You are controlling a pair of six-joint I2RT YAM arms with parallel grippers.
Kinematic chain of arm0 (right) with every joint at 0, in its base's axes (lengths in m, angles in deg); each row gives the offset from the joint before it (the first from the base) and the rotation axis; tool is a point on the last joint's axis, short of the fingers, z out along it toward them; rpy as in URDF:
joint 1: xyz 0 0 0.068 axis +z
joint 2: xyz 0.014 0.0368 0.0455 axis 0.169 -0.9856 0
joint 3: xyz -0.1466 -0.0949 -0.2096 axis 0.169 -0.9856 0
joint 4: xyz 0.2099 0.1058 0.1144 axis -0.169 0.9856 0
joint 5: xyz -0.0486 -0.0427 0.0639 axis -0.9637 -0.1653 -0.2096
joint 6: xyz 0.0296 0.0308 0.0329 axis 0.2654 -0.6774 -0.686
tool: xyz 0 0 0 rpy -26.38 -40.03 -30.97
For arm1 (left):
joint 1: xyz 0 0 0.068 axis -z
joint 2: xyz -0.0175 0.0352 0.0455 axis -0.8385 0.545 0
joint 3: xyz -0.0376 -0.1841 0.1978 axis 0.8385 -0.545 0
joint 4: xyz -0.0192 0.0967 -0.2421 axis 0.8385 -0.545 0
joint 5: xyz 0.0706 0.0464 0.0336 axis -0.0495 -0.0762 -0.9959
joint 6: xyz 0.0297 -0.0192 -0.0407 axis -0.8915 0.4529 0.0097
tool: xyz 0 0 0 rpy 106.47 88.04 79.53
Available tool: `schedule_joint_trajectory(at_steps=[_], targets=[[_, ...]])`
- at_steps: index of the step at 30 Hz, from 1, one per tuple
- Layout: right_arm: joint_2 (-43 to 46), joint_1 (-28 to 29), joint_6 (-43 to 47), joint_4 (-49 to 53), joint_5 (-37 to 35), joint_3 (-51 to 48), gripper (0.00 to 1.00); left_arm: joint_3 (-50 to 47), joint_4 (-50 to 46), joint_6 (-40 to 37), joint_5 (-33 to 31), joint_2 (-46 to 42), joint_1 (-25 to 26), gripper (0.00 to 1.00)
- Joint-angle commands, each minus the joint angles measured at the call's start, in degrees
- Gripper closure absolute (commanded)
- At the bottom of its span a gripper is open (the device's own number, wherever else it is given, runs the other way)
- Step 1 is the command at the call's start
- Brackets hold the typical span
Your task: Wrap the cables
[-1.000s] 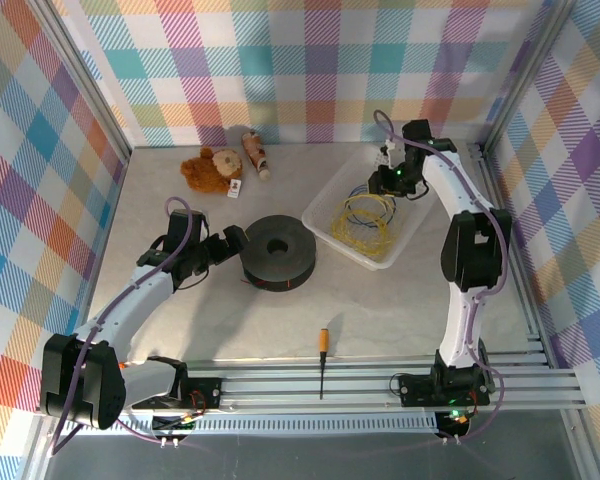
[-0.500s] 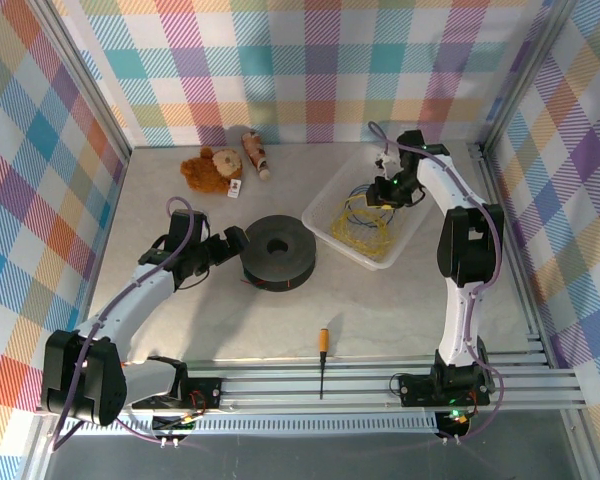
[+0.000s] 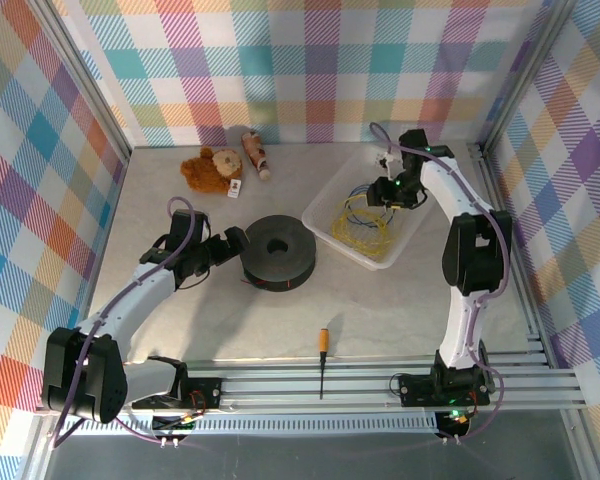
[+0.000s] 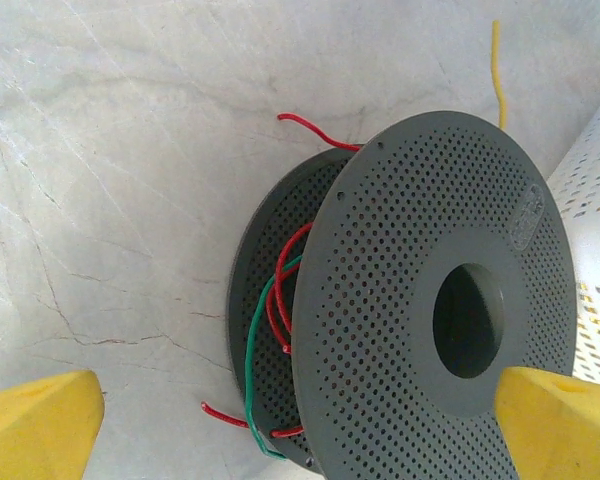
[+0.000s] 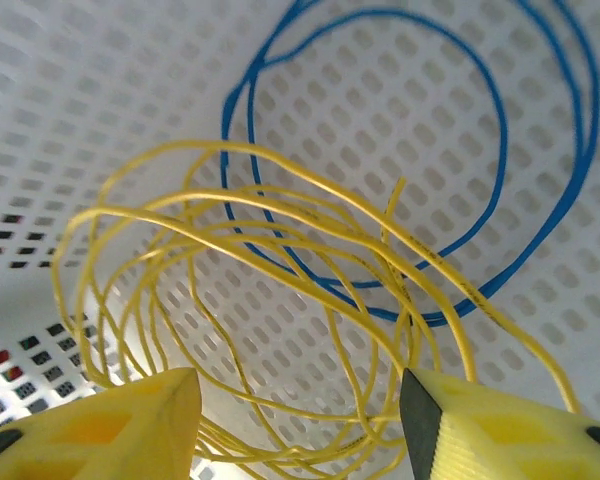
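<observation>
Several cables (image 5: 270,197) lie loose under the right end effector (image 5: 300,400), jaws apart, probably the pick-up step, needing a pinch on one; the left end effector (image 4: 300,430) stands wide by the spool (image 4: 420,300).

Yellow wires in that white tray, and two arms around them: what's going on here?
The robot is meant to wrap the cables. The right fingers hang open low over the yellow wires in the white tray, with some loops between them and nothing pinched. The left fingers stand wide open on either side of the grey spool on the table, one of them clearly off it. The yellow wires lie loose in the tray, not yet wound.
</observation>
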Motion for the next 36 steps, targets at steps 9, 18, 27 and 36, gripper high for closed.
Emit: schedule_joint_trajectory(at_steps=[9, 18, 27, 36], targets=[[-3.5, 0.2, -0.2, -1.4, 0.1, -0.5, 0.53, 2.5, 0.0, 0.2, 0.9, 1.3, 1.0, 0.0], [-5.6, 0.6, 0.8, -0.7, -3.0, 0.4, 0.55, 2.9, 0.4, 0.2, 1.0, 2.3, 1.1, 0.0], [-6.6, 1.8, 1.9, -0.2, -8.6, 0.9, 0.49, 3.0, 0.8, 0.3, 1.2, 3.0, 1.2, 0.0], [-4.2, 2.7, 0.7, -1.8, -6.0, -0.2, 1.0, 3.2, 0.5, 0.2, 1.3, 2.5, 1.2, 0.0]])
